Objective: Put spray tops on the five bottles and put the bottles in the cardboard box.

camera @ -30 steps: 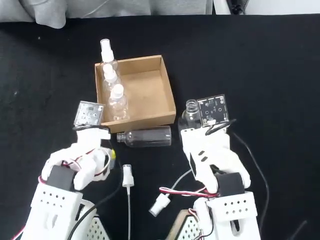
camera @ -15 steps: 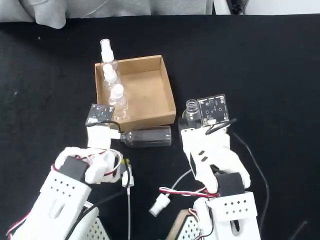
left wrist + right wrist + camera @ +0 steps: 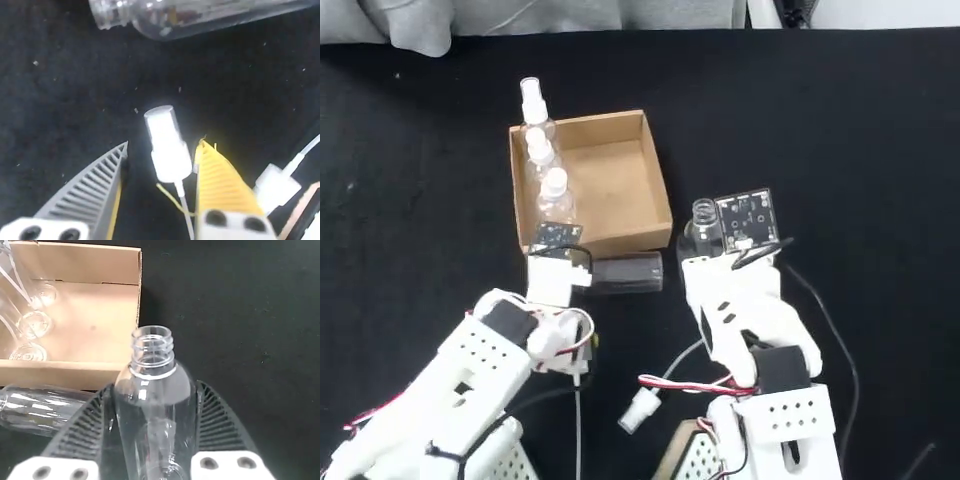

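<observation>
A white spray top (image 3: 167, 147) lies on the black table between the fingers of my left gripper (image 3: 164, 145), which is open; the top sits close to the yellow finger (image 3: 220, 185). The left arm (image 3: 535, 320) hangs over that spot. An uncapped clear bottle (image 3: 630, 272) lies on its side in front of the cardboard box (image 3: 620, 125). My right gripper (image 3: 154, 390) is shut on another uncapped bottle (image 3: 155, 405), held upright beside the box's near right corner (image 3: 703, 225). Three capped bottles (image 3: 555, 190) stand along the box's left wall.
A second loose spray top (image 3: 642, 408) lies on the table between the two arm bases, its tube showing in the left wrist view (image 3: 277, 182). Grey cloth (image 3: 520, 15) lies along the table's far edge. Open black table stretches right of the box.
The left arm has swung right and down, from beside the box's near left corner to over the spray top, now covering the lying bottle's neck. The right arm and its bottle have not moved.
</observation>
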Controlling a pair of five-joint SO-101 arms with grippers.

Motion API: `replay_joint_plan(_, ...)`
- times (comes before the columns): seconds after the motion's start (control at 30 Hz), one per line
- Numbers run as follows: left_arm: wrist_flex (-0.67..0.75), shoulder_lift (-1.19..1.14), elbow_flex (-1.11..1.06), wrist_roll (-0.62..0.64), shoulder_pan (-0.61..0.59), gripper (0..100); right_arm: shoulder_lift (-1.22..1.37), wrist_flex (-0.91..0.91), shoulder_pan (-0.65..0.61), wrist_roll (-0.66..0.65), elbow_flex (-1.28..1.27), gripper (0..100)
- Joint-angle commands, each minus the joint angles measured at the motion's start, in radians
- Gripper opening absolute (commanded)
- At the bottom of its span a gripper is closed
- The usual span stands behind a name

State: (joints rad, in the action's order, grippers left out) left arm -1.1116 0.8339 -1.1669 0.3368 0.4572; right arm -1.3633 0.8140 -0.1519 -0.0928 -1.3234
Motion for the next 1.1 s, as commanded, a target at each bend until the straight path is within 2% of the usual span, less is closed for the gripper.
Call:
replay_joint_plan(0.0,0.066,-0.054,0.036,0.040,0.028,20,-0.022,-0.035,0.031,-0.002,0.012,8.8)
replay_joint_plan(0.57,0.130,-0.146,0.013,0.054,0.038,19,-0.022,-0.035,0.031,-0.003,0.012,8.8)
replay_joint_plan(0.77,0.347,-0.146,-0.091,0.054,0.035,3,-0.022,-0.034,0.031,-0.003,0.012,8.8)
replay_joint_plan(0.83,0.399,-0.135,-0.133,0.054,0.035,4,-0.022,-0.034,0.031,-0.003,0.012,8.8)
replay_joint_plan(1.07,0.396,-0.133,-0.133,0.054,0.033,3,-0.022,-0.032,0.031,-0.003,0.012,8.8)
